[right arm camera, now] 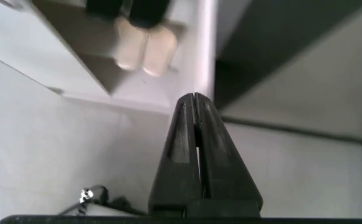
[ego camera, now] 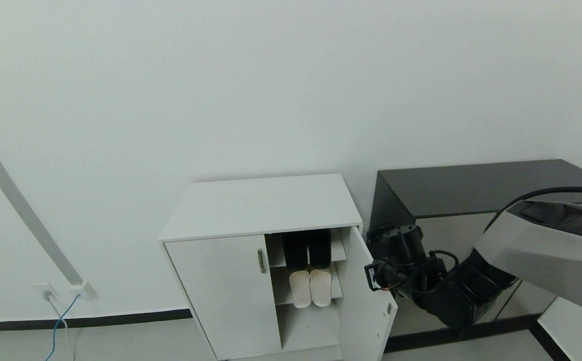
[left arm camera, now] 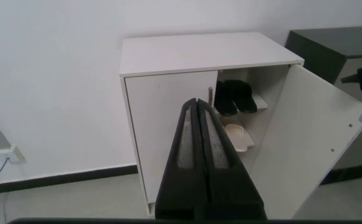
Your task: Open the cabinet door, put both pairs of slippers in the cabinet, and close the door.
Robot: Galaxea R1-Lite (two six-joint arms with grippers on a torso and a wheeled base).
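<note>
A wall socket [ego camera: 45, 291] with a blue cable [ego camera: 60, 326] sits at the far left. My left gripper [left arm camera: 196, 102] is clenched on nothing, facing the white cabinet [ego camera: 260, 205], whose left door [ego camera: 220, 291] is shut. Inside, the black slippers [ego camera: 307, 249] lie on the top shelf and the cream slippers [ego camera: 311, 287] on the shelf below (each pair side by side). The right door [ego camera: 366, 301] stands open. My right gripper [right arm camera: 195, 96], also pressed closed and empty, is near that door's edge. A dark table [ego camera: 471, 185] stands right of it.
</note>
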